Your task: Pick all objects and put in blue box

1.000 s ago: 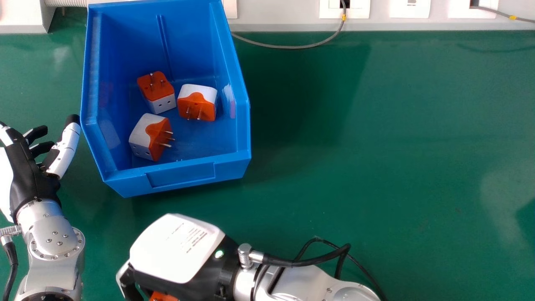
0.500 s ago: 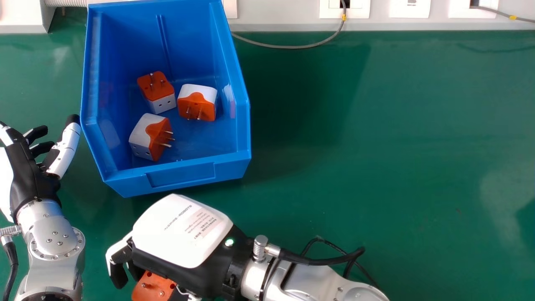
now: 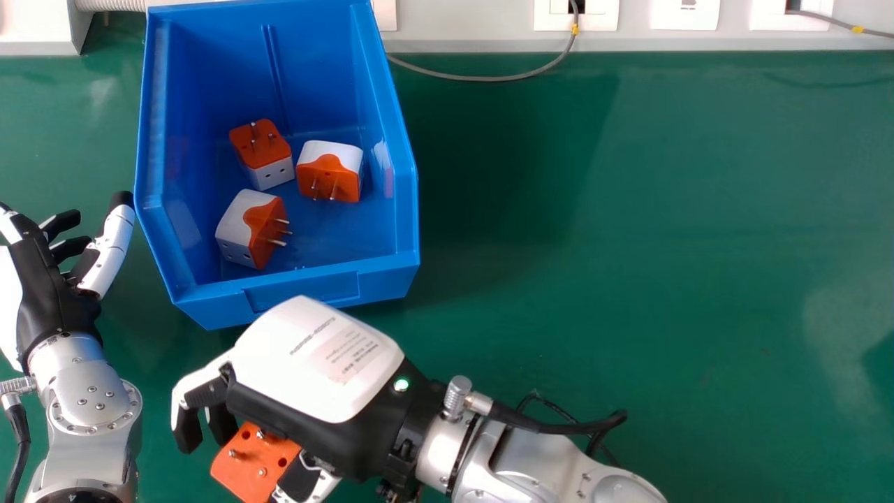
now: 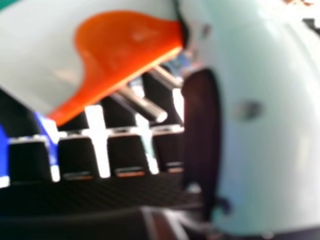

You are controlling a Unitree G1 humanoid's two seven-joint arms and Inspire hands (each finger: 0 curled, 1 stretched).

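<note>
Blue box (image 3: 380, 283) looked smooth, semi-gloss plastic. Adapters (image 3: 248, 461) were smooth plastic w/ shiny metal pins (image 4: 145, 107). Tabletop (image 3: 628, 244) was smooth, slightly glossy; rt forearm (image 3: 552, 461) was metal, approx. satin.

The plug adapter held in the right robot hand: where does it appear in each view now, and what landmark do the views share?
Head view: the plug adapter is near the bottom edge, left of centre, partly under the right robot hand.
Right hand view: it is beside the thumb, partly in front of the dark fingers.
Shared landmark: its orange part with metal pins.
</note>
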